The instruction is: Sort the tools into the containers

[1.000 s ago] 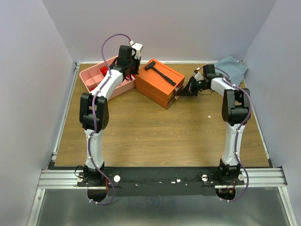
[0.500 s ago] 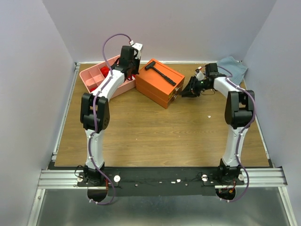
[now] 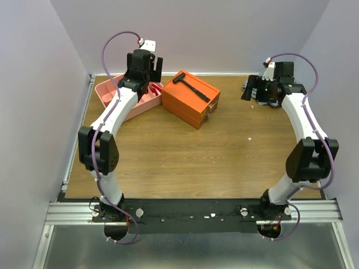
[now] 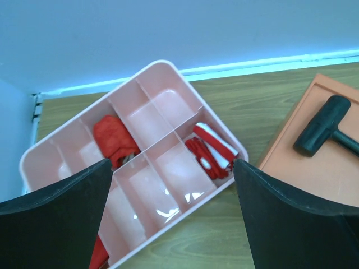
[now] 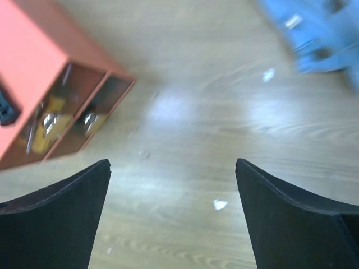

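My left gripper (image 3: 145,78) hangs open above the pink tray (image 3: 107,92), nothing between its fingers (image 4: 61,218). In the left wrist view the pink tray (image 4: 162,106) holds a red item (image 4: 115,140) in one compartment and a red-and-white-handled tool (image 4: 213,151) in another. A black hammer (image 3: 190,87) lies on top of the orange box (image 3: 193,103). My right gripper (image 3: 253,89) is open and empty at the back right, over bare wood. The right wrist view is blurred; it shows the orange box (image 5: 33,61) with yellowish tools (image 5: 50,123) behind its clear drawer fronts.
The blue-grey cloth (image 5: 320,39) lies at the back right corner, mostly under my right arm in the top view. Small white flecks (image 5: 220,204) dot the wooden table (image 3: 185,157). Purple walls close in the back and both sides.
Both grippers opened from shut. The left one lifted above the pink tray. The right one drew away from the orange box's drawers toward the back right corner.
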Robot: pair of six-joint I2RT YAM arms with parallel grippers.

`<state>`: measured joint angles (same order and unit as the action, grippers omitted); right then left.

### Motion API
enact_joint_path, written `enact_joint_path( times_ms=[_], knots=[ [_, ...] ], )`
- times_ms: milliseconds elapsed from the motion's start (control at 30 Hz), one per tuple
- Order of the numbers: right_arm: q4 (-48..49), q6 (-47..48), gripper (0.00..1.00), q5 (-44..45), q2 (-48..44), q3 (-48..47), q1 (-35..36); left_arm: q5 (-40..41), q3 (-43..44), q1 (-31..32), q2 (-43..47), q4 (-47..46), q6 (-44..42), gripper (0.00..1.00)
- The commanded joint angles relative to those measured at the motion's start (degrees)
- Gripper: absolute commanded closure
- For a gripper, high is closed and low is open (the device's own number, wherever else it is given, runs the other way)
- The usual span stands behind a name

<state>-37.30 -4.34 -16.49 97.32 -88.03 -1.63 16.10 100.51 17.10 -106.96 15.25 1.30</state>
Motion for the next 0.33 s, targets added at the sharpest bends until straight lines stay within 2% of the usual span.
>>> enact_joint_path(
  times_ms=[0,100,300],
  knots=[
    [7.0,1.3,0.0,20.1,-5.9,0.1,0.9,5.9,-8.6,-0.2,6.2,-2.0,-3.1,0.01],
    [8.9,1.8,0.0,24.5,-8.3,-0.2,1.1,1.9,-12.9,-2.4,9.0,-0.9,-1.6,0.01],
    [9.7,2.1,0.0,23.1,-10.7,0.1,1.1,-0.1,-15.0,-4.4,10.5,0.0,1.3,0.01]
  ],
)
